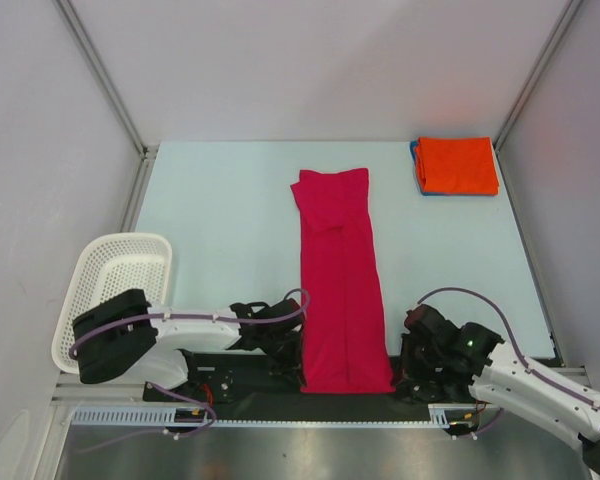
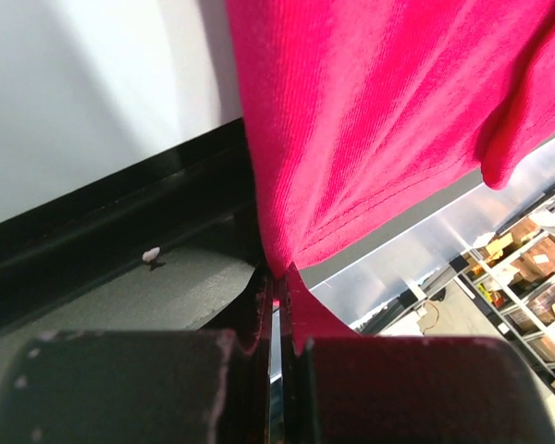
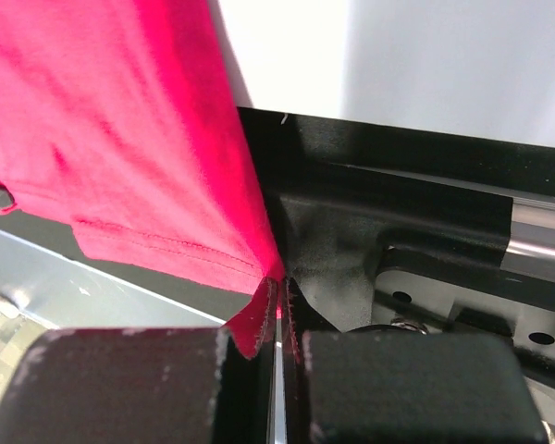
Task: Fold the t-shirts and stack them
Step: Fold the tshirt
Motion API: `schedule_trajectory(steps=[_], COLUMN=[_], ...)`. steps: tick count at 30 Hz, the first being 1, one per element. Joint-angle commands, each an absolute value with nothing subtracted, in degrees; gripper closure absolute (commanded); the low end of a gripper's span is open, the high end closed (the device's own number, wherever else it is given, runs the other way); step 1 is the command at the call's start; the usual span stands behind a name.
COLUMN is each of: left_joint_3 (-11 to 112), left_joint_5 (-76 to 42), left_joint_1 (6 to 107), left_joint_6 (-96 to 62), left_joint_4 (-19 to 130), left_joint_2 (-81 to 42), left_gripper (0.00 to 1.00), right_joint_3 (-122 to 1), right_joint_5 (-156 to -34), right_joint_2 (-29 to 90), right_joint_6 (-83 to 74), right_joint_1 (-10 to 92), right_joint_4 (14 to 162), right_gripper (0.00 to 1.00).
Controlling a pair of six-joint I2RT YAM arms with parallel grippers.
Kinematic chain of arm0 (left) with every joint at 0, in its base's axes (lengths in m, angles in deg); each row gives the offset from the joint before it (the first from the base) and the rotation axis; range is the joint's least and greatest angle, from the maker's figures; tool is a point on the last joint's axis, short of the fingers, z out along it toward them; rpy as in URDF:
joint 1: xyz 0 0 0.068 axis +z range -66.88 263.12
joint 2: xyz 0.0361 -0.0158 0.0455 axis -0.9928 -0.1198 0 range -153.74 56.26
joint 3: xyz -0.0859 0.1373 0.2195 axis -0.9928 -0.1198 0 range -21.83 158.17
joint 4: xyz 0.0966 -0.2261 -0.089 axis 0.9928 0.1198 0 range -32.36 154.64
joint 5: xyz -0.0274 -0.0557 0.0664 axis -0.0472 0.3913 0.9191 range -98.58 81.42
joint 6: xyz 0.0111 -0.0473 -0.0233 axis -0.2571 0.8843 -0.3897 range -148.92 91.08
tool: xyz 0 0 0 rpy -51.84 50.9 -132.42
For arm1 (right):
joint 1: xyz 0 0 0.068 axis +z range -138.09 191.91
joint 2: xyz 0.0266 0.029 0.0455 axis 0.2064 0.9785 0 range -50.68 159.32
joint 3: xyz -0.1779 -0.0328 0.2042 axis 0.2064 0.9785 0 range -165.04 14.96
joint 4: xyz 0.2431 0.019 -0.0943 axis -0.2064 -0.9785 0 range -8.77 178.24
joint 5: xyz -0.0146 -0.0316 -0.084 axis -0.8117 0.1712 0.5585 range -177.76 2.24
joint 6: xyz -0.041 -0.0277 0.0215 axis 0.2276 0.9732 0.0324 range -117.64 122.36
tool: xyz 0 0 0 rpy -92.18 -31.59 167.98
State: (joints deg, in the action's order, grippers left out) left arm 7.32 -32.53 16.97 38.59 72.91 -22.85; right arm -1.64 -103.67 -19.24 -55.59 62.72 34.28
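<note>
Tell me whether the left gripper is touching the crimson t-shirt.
Touching. The left wrist view shows the left gripper with its jaws shut on a hem corner of the crimson t-shirt, the cloth pinched between them.

Top external view: high on the near side, facing down over the whole worktop (image 1: 230,200). Wrist views: very close range, one sighting along the left gripper (image 2: 276,291), one along the right gripper (image 3: 279,301). Shared by all: near hem of the crimson t-shirt (image 1: 342,290).
</note>
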Motion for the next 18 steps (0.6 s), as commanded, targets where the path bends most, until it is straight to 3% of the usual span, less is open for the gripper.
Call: schedule_trajectory(steps=[1,9,10,12,14,18], left_joint_3=[6.47,8.32,8.23,8.14,8.75,14.98], left_joint_5=[-31.78,-32.14,-32.4,-32.66,-32.49,-26.26], left_joint_1=[16.67,16.23,16.23,16.32,16.23,16.23], left_joint_6=[38.23,36.56,36.56,36.56,36.12,33.49], left_joint_4=[74.43,73.03,72.68,72.06,72.14,81.86], left_joint_2=[-20.65,-21.35,-21.35,-21.61,-21.0,-16.44], left_gripper=[1.0,0.99,0.92,0.89,1.0,1.0], right_joint_3=[-3.05,-3.76,-3.76,-3.67,-4.8,-11.72], right_joint_5=[-103.41,-103.94,-104.28,-104.38,-104.73,-103.06], right_joint_2=[-21.06,-18.69,-18.69,-18.07,-17.46,-13.87], right_joint_6=[-53.62,-53.45,-53.45,-53.45,-53.27,-51.43], right_joint_1=[62.62,62.63,62.63,62.63,62.63,62.54], right_joint_4=[32.16,35.5,35.85,36.82,37.52,37.26], right_gripper=[1.0,1.0,1.0,1.0,1.0,1.0])
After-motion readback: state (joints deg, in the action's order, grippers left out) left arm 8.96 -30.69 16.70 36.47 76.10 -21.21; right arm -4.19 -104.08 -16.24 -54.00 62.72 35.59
